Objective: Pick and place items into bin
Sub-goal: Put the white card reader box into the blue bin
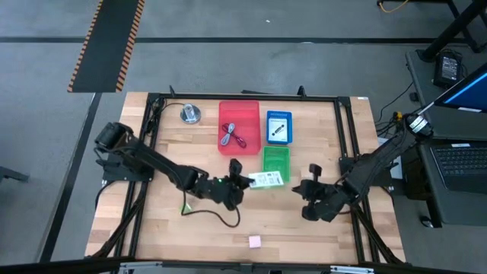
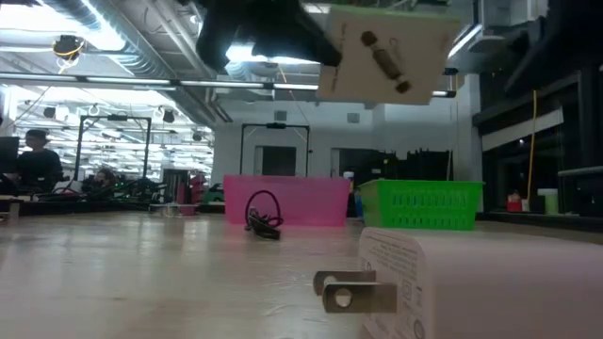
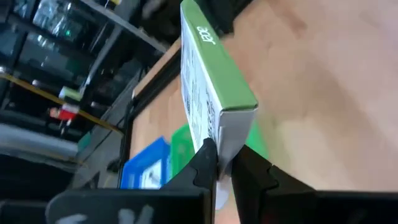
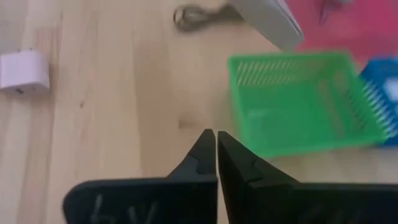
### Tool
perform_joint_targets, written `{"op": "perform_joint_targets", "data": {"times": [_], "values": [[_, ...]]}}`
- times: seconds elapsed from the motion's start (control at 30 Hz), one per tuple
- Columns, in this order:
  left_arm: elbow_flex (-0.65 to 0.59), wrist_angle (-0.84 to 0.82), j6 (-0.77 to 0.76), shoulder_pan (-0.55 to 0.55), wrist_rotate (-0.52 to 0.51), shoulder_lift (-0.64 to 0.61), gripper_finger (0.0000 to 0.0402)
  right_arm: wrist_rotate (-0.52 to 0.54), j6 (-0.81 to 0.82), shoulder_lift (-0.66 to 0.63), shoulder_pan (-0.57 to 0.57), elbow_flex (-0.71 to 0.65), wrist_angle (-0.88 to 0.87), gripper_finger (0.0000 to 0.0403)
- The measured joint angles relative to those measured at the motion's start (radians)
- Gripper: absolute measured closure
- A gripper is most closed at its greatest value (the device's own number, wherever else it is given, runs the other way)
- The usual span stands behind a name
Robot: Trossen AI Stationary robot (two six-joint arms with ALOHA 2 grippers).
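We find the left gripper [image 1: 242, 183] at frame centre, jaws pinching a white packet [image 1: 265, 180] beside the green basket [image 1: 275, 161]; right gripper [image 1: 313, 192] jaws pressed together.

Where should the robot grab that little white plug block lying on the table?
Grab the white plug block by its boxy body, probably from straight above, fingers on two opposite flat sides. It lies flat on the table, nothing crowding it, and its thin metal prongs at one end look poor to pinch.
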Motion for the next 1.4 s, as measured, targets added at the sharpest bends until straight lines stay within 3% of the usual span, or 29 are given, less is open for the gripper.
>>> {"op": "perform_joint_targets", "data": {"times": [0.33, 0.43, 0.7, 1.0, 1.2, 1.4], "values": [[-0.17, 0.278, 0.064, 0.095, 0.155, -0.06, 0.0378, 0.178, -0.173, 0.0, -0.02, 0.0, 0.096, 0.0402], [-0.192, 0.328, 0.077, 0.124, 0.211, -0.062, 0.0378, 0.188, -0.255, 0.0, -0.033, 0.0, 0.148, 0.0401], [-0.206, 0.323, 0.151, 0.171, 0.248, -0.069, 0.0379, 0.19, -0.405, -0.003, -0.068, 0.0, 0.228, 0.0339], [-0.206, 0.234, 0.153, 0.19, 0.324, -0.155, 0.0379, 0.266, -0.491, -0.003, -0.12, 0.0, 0.237, 0.0256], [-0.206, 0.209, 0.15, 0.2, 0.394, -0.183, 0.0379, 0.263, -0.593, -0.003, -0.139, 0.0, 0.348, 0.0233], [-0.206, 0.207, 0.184, 0.226, 0.443, -0.183, 0.0379, 0.189, -0.74, -0.003, -0.14, 0.0, 0.485, 0.0232]]}}
